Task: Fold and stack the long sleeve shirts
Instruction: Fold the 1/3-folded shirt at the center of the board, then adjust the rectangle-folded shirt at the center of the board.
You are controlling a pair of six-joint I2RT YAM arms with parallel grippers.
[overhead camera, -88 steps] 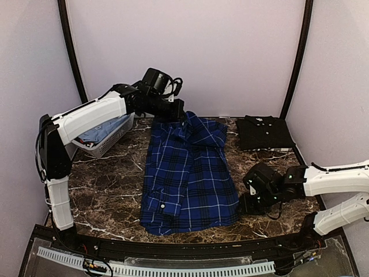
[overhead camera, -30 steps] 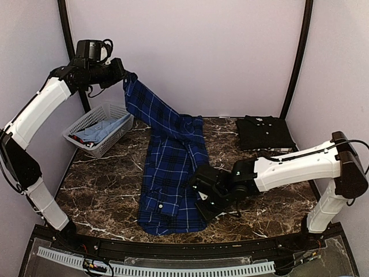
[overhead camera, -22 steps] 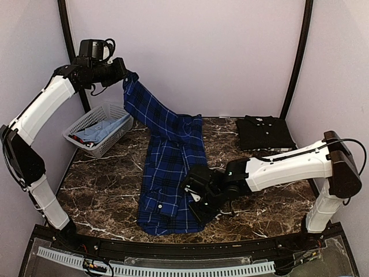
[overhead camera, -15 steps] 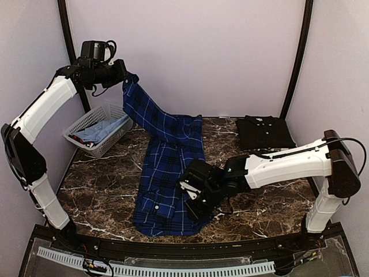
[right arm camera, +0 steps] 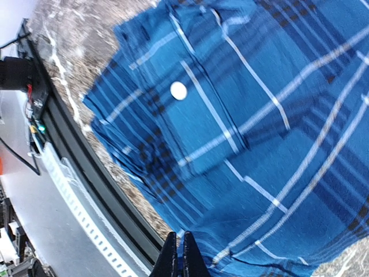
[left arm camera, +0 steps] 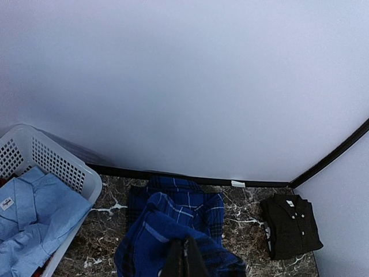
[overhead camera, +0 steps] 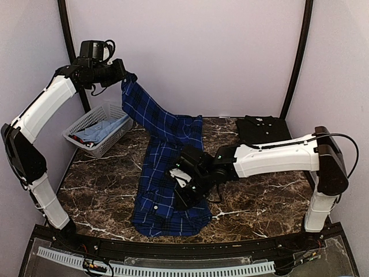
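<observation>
Basket [overhead camera: 112, 143] holds light-blue cloth [overhead camera: 101, 131]; left tool [overhead camera: 123, 78], clamped shut, holds the plaid shirt [overhead camera: 164, 164] aloft; right tool [overhead camera: 182, 193] closed over its lower part, grip unclear.

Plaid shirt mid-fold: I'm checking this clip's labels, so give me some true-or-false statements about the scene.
1. The left gripper holds one end of the plaid shirt raised above the table. True.
2. The black shirt lies in the basket. False: it lies folded on the table; the basket holds a light blue garment.
3. The right gripper is over the plaid shirt. True.
4. The plaid shirt rests on the black shirt. False: they lie apart.
</observation>
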